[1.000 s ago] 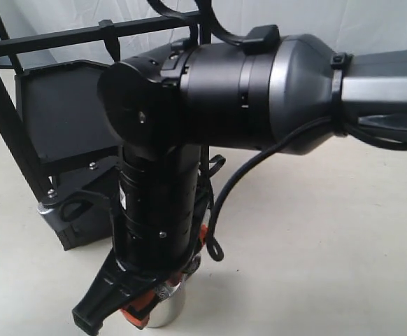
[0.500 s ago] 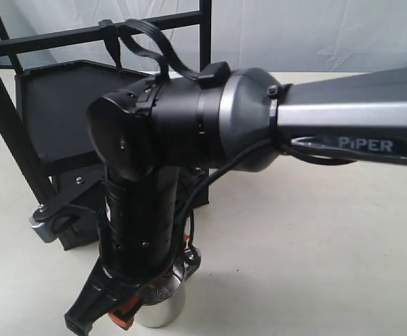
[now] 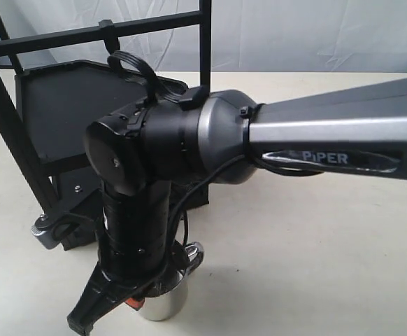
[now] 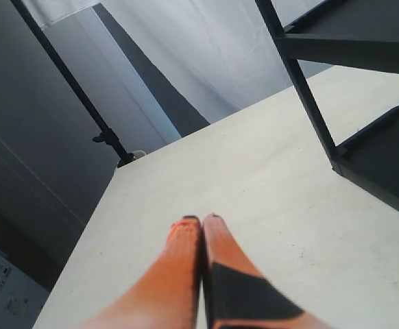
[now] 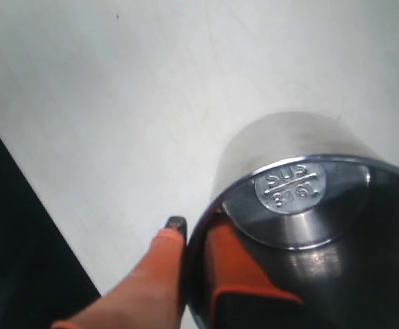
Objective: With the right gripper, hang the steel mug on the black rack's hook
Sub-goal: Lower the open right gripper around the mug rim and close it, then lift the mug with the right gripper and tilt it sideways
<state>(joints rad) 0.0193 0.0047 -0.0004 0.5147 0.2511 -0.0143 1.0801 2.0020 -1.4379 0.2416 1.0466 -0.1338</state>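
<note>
On the pale table (image 3: 315, 266); steel mug's (image 5: 288, 205) rim pinched by right tool (image 5: 192, 257).

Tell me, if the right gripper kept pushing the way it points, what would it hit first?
The right gripper points down, one of its fingers inside the mug. Going on, that finger would probably meet the mug's bottom first, with the table right under it.

Blk/silver arm (image 3: 210, 140) w/ "PiPER" marking, blk cable (image 3: 210, 182).
</note>
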